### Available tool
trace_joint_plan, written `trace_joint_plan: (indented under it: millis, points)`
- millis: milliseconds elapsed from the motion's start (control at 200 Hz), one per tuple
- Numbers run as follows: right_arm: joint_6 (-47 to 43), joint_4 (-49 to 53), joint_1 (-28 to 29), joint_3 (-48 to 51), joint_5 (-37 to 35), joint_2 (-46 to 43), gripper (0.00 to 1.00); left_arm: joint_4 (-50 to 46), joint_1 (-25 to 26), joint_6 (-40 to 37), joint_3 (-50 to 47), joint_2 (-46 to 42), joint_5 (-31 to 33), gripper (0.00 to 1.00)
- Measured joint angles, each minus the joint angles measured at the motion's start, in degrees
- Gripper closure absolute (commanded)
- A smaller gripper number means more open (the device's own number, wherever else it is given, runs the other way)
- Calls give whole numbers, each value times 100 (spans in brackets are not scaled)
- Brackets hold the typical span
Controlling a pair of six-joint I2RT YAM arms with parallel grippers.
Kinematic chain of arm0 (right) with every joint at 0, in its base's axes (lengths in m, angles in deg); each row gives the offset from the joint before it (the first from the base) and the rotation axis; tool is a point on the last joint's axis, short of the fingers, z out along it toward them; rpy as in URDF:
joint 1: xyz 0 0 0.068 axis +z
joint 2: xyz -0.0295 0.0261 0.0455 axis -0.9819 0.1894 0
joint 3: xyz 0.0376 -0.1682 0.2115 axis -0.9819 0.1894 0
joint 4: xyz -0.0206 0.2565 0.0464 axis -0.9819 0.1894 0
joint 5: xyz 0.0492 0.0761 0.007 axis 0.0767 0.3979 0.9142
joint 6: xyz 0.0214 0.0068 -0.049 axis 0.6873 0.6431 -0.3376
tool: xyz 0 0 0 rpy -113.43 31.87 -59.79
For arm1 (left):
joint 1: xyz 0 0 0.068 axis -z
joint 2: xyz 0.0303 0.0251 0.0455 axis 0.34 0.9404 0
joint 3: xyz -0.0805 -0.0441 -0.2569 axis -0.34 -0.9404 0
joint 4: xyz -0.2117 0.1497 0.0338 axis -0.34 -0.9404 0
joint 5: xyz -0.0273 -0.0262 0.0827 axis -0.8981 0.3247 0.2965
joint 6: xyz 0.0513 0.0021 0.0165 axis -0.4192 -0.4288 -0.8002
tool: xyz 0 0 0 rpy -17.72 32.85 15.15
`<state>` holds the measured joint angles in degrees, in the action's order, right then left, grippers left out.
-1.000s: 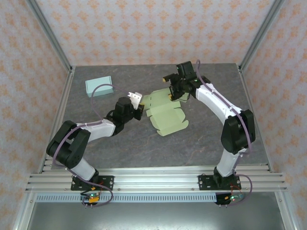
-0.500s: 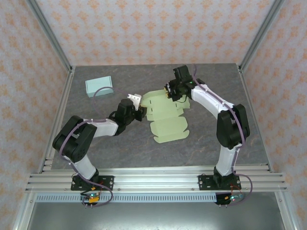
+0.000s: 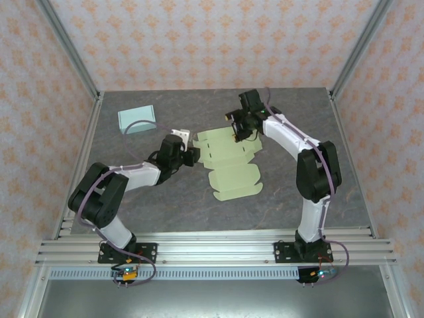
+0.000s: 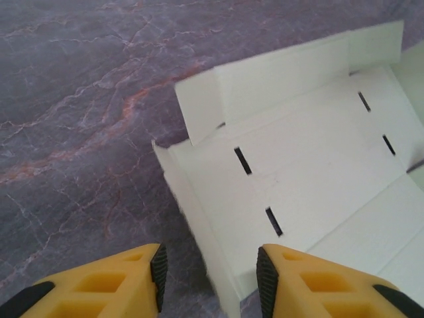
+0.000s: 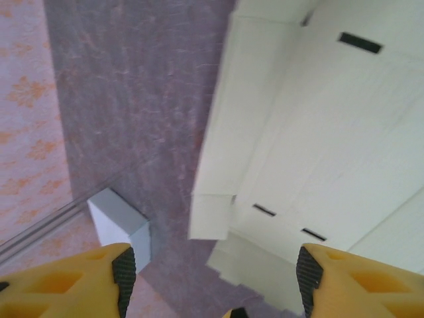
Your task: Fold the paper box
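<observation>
The grey table (image 3: 298, 199) carries the paper box (image 3: 228, 162), which lies unfolded near the table's middle. A teal box (image 3: 136, 119) sits well apart, off the paper box's far-left. The left gripper (image 4: 209, 278) is at the paper box's left edge, its jaws part-spread astride that edge and not pinching it. The right gripper (image 5: 212, 278) hovers over the paper box's far edge, jaws wide and holding nothing.

The flat pale green paper box blank (image 3: 228, 162) takes the middle of the grey marbled table (image 3: 132, 205), with the left gripper (image 3: 192, 155) at its left edge, yellow fingers (image 4: 119, 281) spread either side of a raised flap (image 4: 205, 225), and the right gripper (image 3: 236, 134) over its far edge. Bare table lies open in front of the blank, to its right, and between it and the small light blue folded box (image 3: 136, 119) near the far-left corner. Patterned walls (image 3: 199, 46) and slanted metal posts (image 3: 69, 50) close the far and side edges.
</observation>
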<state>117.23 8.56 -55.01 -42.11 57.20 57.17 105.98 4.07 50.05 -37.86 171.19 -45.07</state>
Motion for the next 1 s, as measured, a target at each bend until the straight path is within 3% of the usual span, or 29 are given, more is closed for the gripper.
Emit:
trace_joint_plan:
  millis: [145, 310, 425, 465, 541, 596, 1001]
  points:
    - [11, 199, 0, -197, 83, 26, 35, -415, -37, 619, 669, 485, -170, 53]
    - [26, 404, 0, -197, 151, 166, 36, -654, -48, 1073, 973, 979, -481, 71]
    - [33, 538, 0, -197, 175, 205, 36, -953, -46, 1222, 1156, 1235, -549, 73]
    - [52, 581, 0, -197, 192, 205, 36, -1032, -48, 1274, 1167, 1263, -538, 71]
    - [94, 632, 0, -197, 221, 205, 36, -1189, -68, 1447, 1172, 1268, -511, 56]
    - [118, 658, 0, -197, 258, 205, 36, -1257, -87, 1598, 1187, 1268, -481, 50]
    - [136, 673, -2, -190, 348, 205, 37, -1784, -125, 2144, 1224, 994, -22, 43]
